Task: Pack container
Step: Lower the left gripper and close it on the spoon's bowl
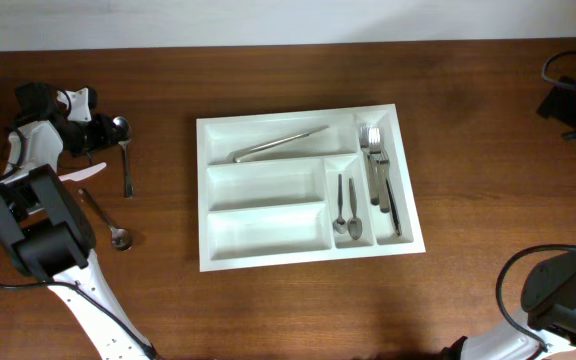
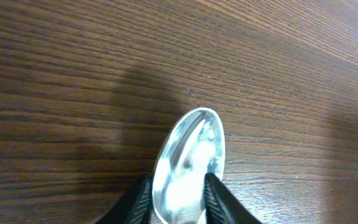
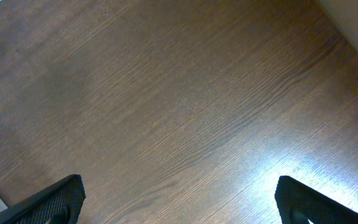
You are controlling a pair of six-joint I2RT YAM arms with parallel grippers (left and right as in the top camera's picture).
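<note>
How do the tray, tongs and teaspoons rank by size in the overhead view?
Largest first:
1. tray
2. tongs
3. teaspoons; the two look alike, so I do not rank them.

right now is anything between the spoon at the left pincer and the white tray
Nothing visible. Only bare table lies between the spoon, its bowl flanked by the left pincer, and the container at its left wall. A second spoon lies nearer the robot, off that line.

Overhead: straight down, far, whole table [image 1: 288, 310]. Wrist views: close, angled onto same wood.
</note>
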